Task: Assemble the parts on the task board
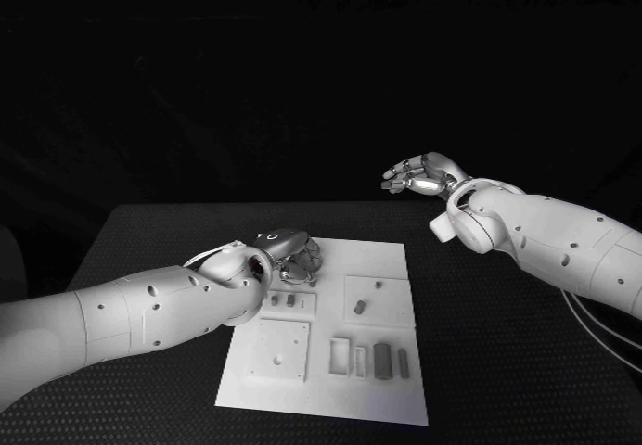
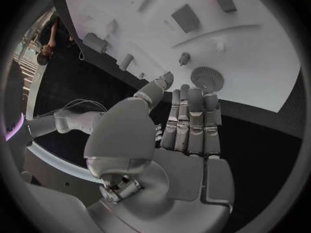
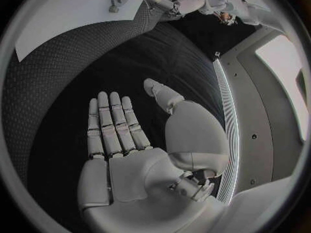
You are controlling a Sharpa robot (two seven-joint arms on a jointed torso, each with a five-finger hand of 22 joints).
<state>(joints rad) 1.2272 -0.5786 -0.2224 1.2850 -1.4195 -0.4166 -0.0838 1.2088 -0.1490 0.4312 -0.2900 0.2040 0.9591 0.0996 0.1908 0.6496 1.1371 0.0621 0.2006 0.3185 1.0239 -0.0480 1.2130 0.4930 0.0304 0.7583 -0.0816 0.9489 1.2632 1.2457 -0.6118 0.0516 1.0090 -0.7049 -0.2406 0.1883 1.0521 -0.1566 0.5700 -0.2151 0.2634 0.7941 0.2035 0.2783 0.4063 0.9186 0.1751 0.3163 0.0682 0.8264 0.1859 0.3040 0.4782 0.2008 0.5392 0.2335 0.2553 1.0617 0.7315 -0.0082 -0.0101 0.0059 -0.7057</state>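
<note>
Black table [image 1: 508, 324], gear part [image 2: 207, 78] just beyond left hand [image 2: 184, 134] fingers [image 2: 194, 106].

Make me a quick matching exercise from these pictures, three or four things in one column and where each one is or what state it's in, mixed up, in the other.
Things:
1. left hand
2. right hand
3. task board
4. gear-shaped part

Places or states:
A. raised off the table beyond the board's far right corner, fingers apart, holding nothing
B. white plate lying flat in the middle of the black table
C. low over the board's far left corner
D. on the board, just past the left hand's fingertips

Pairs: 1-C, 2-A, 3-B, 4-D
</note>
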